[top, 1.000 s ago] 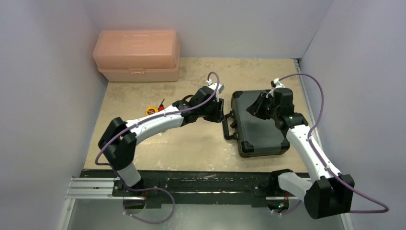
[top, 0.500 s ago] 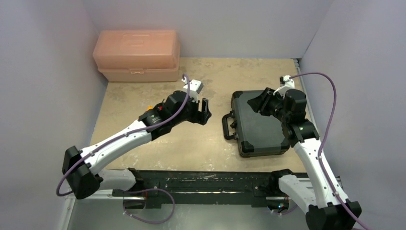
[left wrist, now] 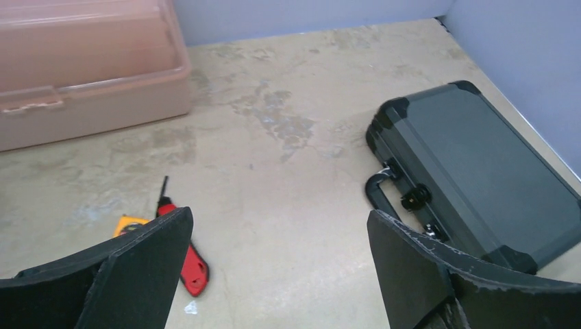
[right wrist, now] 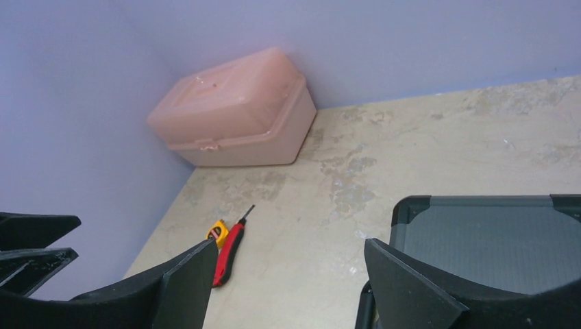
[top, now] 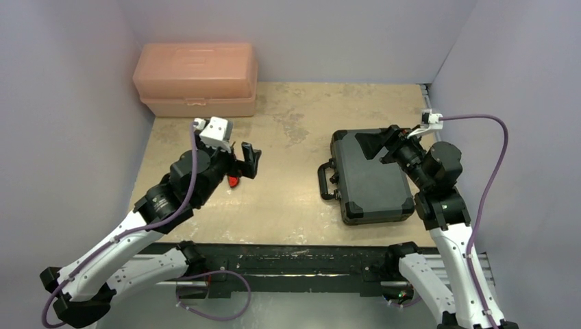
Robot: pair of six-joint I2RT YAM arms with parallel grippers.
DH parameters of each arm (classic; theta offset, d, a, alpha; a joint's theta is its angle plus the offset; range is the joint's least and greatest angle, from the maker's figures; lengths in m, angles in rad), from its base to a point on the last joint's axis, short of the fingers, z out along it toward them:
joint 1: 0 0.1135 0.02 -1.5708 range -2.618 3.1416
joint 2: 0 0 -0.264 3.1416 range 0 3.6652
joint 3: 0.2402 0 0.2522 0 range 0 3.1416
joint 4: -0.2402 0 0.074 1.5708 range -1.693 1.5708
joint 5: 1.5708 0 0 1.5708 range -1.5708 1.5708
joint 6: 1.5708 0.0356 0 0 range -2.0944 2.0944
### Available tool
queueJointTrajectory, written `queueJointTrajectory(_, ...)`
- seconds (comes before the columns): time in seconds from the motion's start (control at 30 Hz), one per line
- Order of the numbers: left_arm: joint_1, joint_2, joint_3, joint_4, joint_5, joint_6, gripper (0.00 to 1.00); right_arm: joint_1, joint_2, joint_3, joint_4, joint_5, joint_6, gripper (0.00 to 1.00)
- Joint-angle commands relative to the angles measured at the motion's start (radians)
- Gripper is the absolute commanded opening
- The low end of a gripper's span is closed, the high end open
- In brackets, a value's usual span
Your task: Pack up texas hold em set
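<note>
The black hard case [top: 373,179] of the texas hold em set lies shut on the table's right half, its handle [top: 323,180] facing left. My left gripper [top: 248,160] hovers open left of centre, well away from the case, with nothing between its fingers. In the left wrist view the case [left wrist: 479,181] is at the right, beyond the right finger [left wrist: 411,267]. My right gripper [top: 380,144] hangs open above the case's far edge, holding nothing. In the right wrist view the case's lid [right wrist: 493,236] shows behind the right finger [right wrist: 411,288].
A peach plastic toolbox [top: 196,79] stands shut at the back left corner. A red screwdriver and a yellow tape measure [left wrist: 128,224] lie on the table under my left gripper; the screwdriver [top: 233,181] peeks out in the top view. Grey walls close in three sides.
Both grippers have opened wide. The left arm has pulled back and to the left, away from the case handle. The right arm has lifted up, off the lid.
</note>
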Motion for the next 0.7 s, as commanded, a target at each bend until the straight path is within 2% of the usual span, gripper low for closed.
queueJointTrajectory(0.0, 0.006, -0.049, -0.001, -0.04, -0.142, 0.097, 1.0, -0.001, -0.015, 0.024, 0.07, 0.026, 0.017, 0.83)
queueJointTrajectory(0.1, 0.006, -0.088, -0.012, -0.027, -0.158, 0.162, 1.0, -0.001, -0.017, 0.034, 0.063, 0.063, 0.019, 0.83)
queueJointTrajectory(0.27, 0.007, -0.168, -0.108, 0.092, -0.212, 0.278, 1.0, 0.0, -0.007, 0.047, 0.075, 0.067, 0.034, 0.84)
queueJointTrajectory(0.47, 0.007, -0.237, -0.186, 0.156, -0.221, 0.364, 1.0, 0.0, -0.021, 0.021, 0.111, 0.071, 0.024, 0.92)
queueJointTrajectory(0.67, 0.006, -0.258, -0.187, 0.147, -0.233, 0.401, 1.0, -0.001, -0.077, -0.046, 0.175, 0.088, -0.009, 0.99)
